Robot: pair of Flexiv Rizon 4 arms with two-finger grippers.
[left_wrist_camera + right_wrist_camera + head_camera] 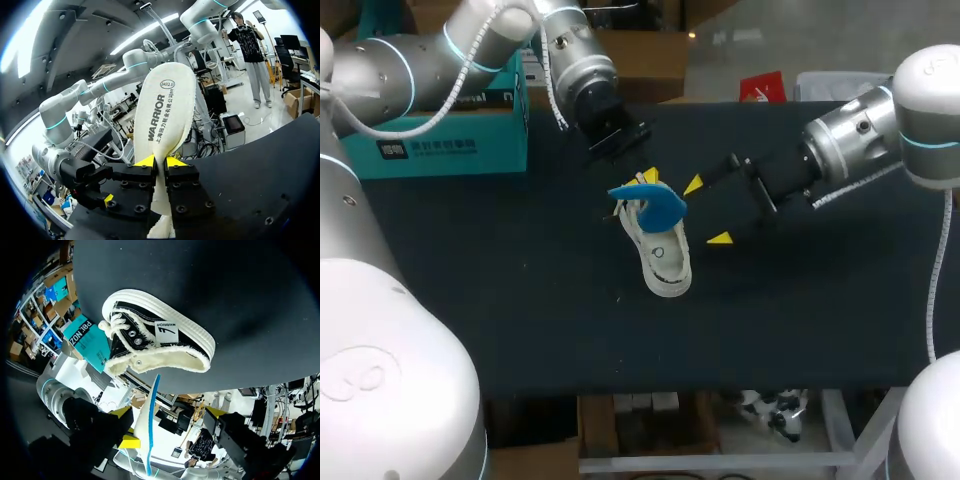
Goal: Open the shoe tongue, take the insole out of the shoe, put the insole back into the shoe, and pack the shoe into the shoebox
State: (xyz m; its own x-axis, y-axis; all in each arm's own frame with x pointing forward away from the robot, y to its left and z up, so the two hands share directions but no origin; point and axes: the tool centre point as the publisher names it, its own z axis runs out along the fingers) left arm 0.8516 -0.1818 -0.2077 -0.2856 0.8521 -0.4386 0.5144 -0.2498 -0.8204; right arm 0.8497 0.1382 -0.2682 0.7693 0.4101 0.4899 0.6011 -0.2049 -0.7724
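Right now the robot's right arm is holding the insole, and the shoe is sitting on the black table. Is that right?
Not quite. The left gripper is holding the insole, not the right one. The left wrist view shows its yellow tips pinching it from both sides. The right gripper is open. The shoe does sit on the black table.

The left arm [410, 60] and right arm [865, 130] are rounded silver-white tubes with thin cyan rings at the joints and white coiled cables [940, 280] alongside. The left hand [160, 161] and right hand [706, 212] are black with yellow wedge tips, and dark screws [181, 208] dot the left.
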